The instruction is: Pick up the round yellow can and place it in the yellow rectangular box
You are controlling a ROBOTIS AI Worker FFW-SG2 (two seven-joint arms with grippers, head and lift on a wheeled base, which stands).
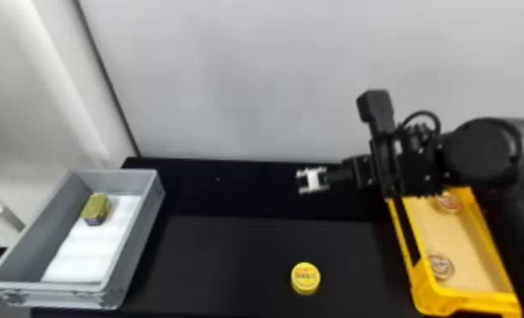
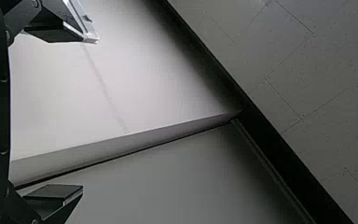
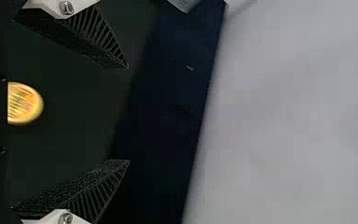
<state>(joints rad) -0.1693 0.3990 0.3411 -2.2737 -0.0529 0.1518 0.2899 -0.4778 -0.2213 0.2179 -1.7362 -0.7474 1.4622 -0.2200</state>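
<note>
A: Where is the round yellow can (image 1: 305, 277) being recorded?

B: On the black table (image 1: 227, 262). It is being supported there with its printed face up, apart from both boxes, and nearer the yellow rectangular box (image 1: 476, 301) than the grey box (image 1: 140, 237).

A: And the right gripper (image 1: 305, 181)?

B: In the head view it is being held above the table, farther back than the can, with its tip being pointed toward the robot's left. The yellow rectangular box is being partly covered by the arm above it.

A: State of the fingers?

B: Apart. In the right wrist view a wide gap is being shown between the fingers of the right gripper (image 3: 127, 114), and nothing is being clamped. The can is being seen beyond them, partly hidden by the gripper's body.

A: The left gripper (image 2: 90, 114)?

B: In its own wrist view its fingers are being held well apart, and nothing is being gripped. A pale panel (image 2: 121, 88) is being viewed beyond them.

A: Contents of the boxes?

B: Two round tins (image 1: 441, 266) are being held in the yellow rectangular box, one near its front end and one toward the back. In the grey box an olive-coloured block (image 1: 95, 208) is being noted on a white liner (image 1: 85, 258), toward the far end.
</note>
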